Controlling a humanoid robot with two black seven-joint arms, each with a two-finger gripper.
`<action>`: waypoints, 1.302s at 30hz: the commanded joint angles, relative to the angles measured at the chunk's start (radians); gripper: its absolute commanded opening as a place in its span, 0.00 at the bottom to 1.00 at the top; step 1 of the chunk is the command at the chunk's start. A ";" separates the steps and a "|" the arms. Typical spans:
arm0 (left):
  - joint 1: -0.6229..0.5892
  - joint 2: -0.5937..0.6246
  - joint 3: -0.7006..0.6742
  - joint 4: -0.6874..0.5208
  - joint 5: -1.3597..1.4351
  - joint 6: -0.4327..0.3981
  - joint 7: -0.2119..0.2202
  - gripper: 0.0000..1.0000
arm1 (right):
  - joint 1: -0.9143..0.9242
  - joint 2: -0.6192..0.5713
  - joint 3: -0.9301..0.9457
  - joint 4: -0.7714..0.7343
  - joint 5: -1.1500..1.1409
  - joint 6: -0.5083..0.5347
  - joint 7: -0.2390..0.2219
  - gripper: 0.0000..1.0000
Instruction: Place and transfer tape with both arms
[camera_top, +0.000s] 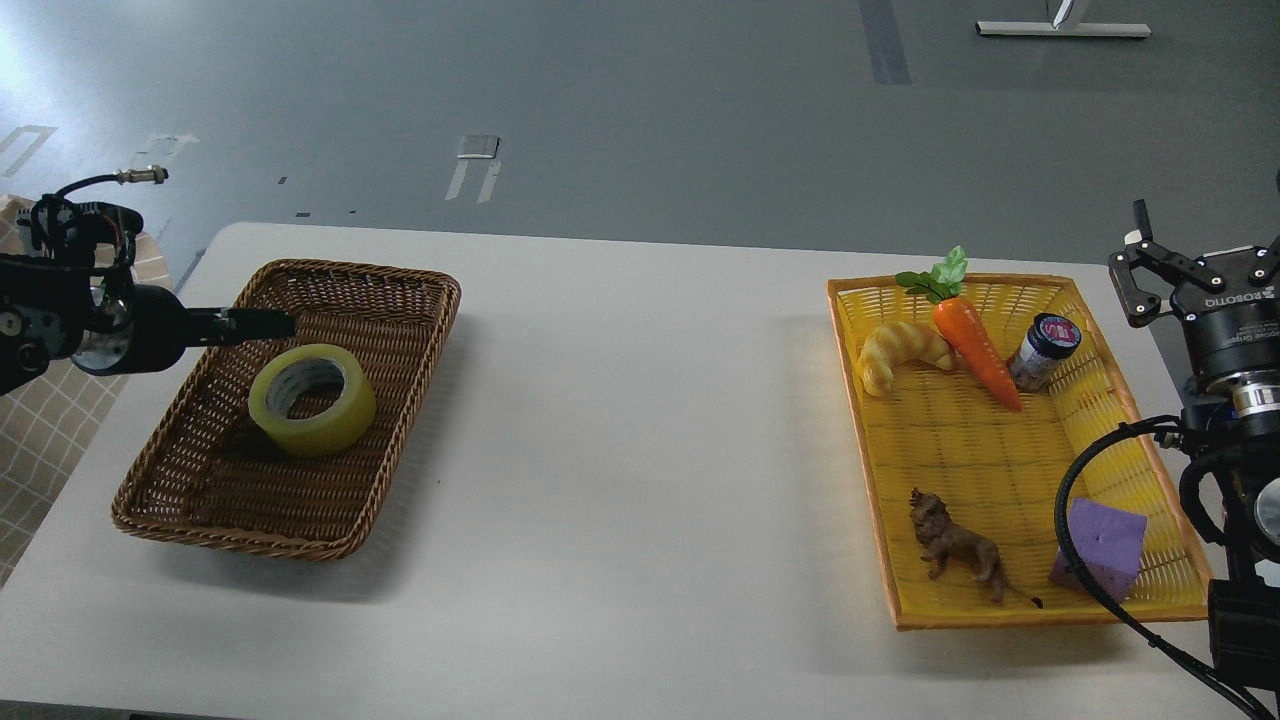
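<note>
Tape (312, 399) lies flat in the brown basket (200, 500) near the surface's left edge, just below the left claw (262, 323), grip unclear, while the right claw (1195, 270) hangs released far right.

You can't tell apart the fingers of the left end effector (262, 323) — seen edge-on and dark — while the right end effector (1195, 270) runs off the frame's edge and a cable (1075, 520) crosses the purple foam cube (1102, 548).
</note>
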 joint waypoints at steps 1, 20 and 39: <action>-0.066 0.034 -0.062 0.000 -0.151 -0.012 -0.007 0.97 | 0.000 -0.003 0.000 0.000 -0.002 0.000 -0.001 1.00; -0.074 -0.220 -0.585 0.006 -1.089 -0.080 -0.010 0.98 | 0.092 -0.078 -0.018 0.101 -0.011 0.000 -0.017 1.00; 0.308 -0.571 -0.961 0.006 -1.150 -0.080 0.002 0.98 | 0.291 -0.081 -0.171 -0.014 -0.012 0.000 -0.087 1.00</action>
